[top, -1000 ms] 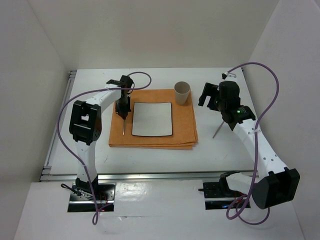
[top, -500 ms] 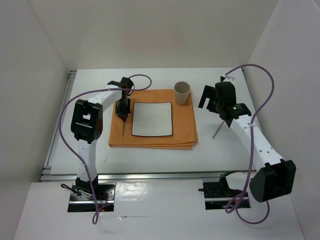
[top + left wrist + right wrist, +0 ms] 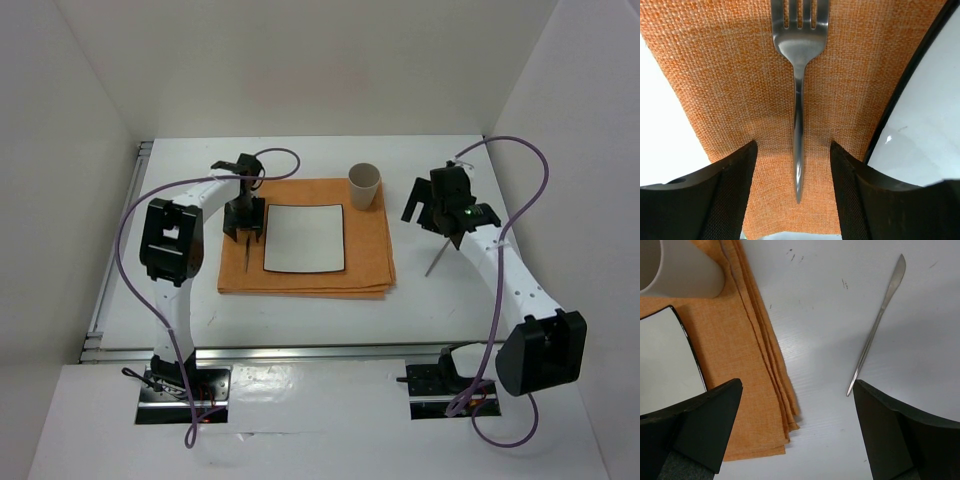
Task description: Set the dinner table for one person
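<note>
**Worktop** (image 3: 300,310): a fixed, rigid slab, so I do not grasp it. I judge it hard and slick. Flat cutlery on it will likely skid under a sideways push and offers no edge to get under. Take such items by the handle from above, jaws across the narrow width. The surface is plain white, flat and smooth (a few small dark specks show near the knife (image 3: 875,330)). It spans the area ahead of my bases, under everything else.

**Left gripper** (image 3: 792,150): jaws parted, holding nothing. The fork (image 3: 799,100) lies flat on the cloth (image 3: 370,250) between them, touching neither, just beside the plate (image 3: 305,238).

**Right gripper** (image 3: 797,385): fully spread and empty, above the knife, which lies on bare worktop right of the cloth. The cup (image 3: 364,184) stands at the cloth's far right corner.
</note>
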Available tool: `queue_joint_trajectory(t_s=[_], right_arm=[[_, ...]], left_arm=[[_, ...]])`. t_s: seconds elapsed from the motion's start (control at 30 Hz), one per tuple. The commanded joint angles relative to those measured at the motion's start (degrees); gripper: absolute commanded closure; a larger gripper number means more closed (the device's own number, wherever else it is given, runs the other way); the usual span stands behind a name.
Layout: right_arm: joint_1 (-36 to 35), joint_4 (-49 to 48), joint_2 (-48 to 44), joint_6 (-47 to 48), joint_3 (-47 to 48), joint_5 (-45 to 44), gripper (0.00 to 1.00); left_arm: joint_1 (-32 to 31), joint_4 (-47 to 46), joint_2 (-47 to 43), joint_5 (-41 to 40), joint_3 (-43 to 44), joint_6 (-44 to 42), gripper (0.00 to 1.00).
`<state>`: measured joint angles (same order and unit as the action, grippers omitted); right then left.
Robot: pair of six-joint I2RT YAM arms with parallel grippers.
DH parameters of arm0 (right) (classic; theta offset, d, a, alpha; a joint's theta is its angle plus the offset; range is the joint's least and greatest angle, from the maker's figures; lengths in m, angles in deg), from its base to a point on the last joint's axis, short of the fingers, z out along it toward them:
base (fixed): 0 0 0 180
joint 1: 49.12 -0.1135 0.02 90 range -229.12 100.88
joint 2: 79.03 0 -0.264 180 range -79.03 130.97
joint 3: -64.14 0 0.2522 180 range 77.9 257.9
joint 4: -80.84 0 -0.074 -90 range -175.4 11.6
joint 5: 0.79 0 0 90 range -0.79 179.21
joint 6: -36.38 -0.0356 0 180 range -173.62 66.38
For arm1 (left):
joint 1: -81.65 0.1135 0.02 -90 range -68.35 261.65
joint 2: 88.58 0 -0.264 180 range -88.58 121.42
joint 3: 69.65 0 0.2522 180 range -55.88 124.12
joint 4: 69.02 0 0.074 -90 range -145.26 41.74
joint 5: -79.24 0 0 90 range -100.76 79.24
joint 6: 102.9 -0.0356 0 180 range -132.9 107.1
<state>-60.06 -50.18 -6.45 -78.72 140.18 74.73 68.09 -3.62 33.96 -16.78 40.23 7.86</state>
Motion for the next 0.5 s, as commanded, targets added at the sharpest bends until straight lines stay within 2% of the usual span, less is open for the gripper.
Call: queue_joint_trajectory(t_s=[0.0, 0.1, 0.27, 0.47], right_arm=[[1.4, 1.9, 0.0, -1.4, 1.0, -1.4, 0.00], [3.7, 3.9, 0.0, -3.2, 1.0, -2.8, 0.00], [16.3, 1.3, -1.3, -1.0, -0.9, 8.0, 0.00], [21.1, -0.4, 12.8, 1.2, -0.9, 12.5, 0.00]], left_arm=[[0.5, 1.2, 0.5, 1.6, 1.5, -0.9, 0.33], [1.5, 1.7, -0.6, 1.6, 3.6, -1.4, 0.30], [3.8, 3.5, -3.9, 2.9, 8.5, -2.5, 0.29], [6.3, 2.9, -9.8, 1.6, 10.2, -4.3, 0.29]])
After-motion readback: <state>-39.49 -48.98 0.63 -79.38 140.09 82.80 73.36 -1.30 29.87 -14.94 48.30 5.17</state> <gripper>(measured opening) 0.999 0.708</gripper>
